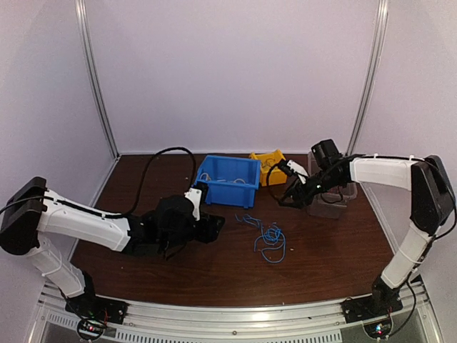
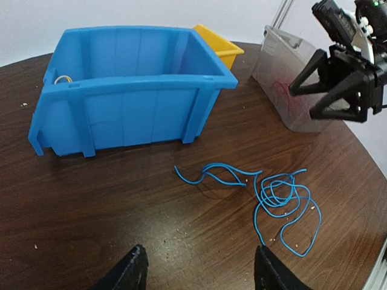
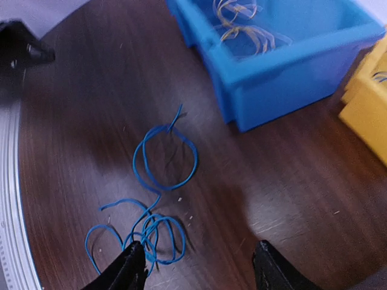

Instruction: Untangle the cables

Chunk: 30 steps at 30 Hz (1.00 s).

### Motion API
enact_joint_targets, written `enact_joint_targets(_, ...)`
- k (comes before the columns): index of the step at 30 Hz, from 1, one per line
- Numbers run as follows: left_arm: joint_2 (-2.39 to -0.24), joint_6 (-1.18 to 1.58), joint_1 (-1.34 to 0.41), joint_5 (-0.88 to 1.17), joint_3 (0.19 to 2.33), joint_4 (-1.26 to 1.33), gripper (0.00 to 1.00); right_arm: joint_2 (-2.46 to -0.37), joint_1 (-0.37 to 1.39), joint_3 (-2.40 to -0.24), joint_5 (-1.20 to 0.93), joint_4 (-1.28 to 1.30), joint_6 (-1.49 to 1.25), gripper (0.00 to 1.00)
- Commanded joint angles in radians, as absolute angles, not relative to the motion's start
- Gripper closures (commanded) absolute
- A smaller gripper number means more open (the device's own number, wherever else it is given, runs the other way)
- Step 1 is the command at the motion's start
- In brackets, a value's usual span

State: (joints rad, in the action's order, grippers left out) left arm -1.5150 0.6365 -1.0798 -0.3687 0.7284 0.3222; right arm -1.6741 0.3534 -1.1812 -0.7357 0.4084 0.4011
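- The table (image 1: 214,286) is carrying everything, and both arms are reaching in over it
- The blue bin (image 2: 139,115) is sitting ahead of the left jaws, off toward their left finger; the yellow bin (image 1: 271,166) is sitting behind it, and a clear container (image 2: 284,103) is standing just beside the right gripper
- The left gripper (image 2: 201,273) is hanging with its jaws spread wide and empty; the right gripper (image 3: 198,269) is likewise standing wide apart, gripping nothing
- The blue cables (image 2: 281,196) are lying loose on the wood between the 2 grippers, ahead of the left jaws toward their right finger, with 1 knotted clump showing just beside the right gripper's left finger
- Thin yellow strands (image 3: 242,24) are resting inside the blue bin, well apart from both pairs of jaws
- Risk, as I am judging it: closing on the clump instead of a free end would be tightening the knot; the strands are lying flat, so fingers could be scraping the wood or missing; both arms converging on 1 small heap could be colliding
- The right wrist view is showing the yellow coils and 1 round blue loop; the left wrist view is showing the right gripper's spread jaws from outside; the top view is showing the arms' spacing, but is reducing the cables to a squiggle
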Motion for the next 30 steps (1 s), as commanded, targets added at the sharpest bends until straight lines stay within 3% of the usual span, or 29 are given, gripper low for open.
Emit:
enact_joint_targets(1, -1.567, 0.627, -1.078, -0.321, 0.765, 0.37, 0.38, -1.712, 0.413, -1.104, -0.764, 0.483, 0.532, 0.37)
enact_joint_targets(12, -1.564, 0.677, -1.078, -0.316, 0.723, 0.401, 0.39, -1.784, 0.48, -1.108, -0.752, 0.469, 0.566, 0.37)
enact_joint_targets(17, -1.562, 0.675, -1.078, -0.326, 0.714, 0.404, 0.39, -1.815, 0.502, -1.129, -0.742, 0.447, 0.547, 0.42)
enact_joint_targets(22, -1.581, 0.67, -1.078, -0.322, 0.721, 0.408, 0.39, -1.826, 0.509, -1.147, -0.761, 0.428, 0.525, 0.57)
enact_joint_targets(28, -1.601, 0.672, -1.078, -0.317, 0.719, 0.419, 0.39, -1.817, 0.509, -1.159, -0.773, 0.436, 0.515, 0.98)
enact_joint_targets(30, -1.609, 0.665, -1.078, -0.313, 0.722, 0.423, 0.39, -1.8, 0.509, -1.162, -0.764, 0.447, 0.515, 1.0)
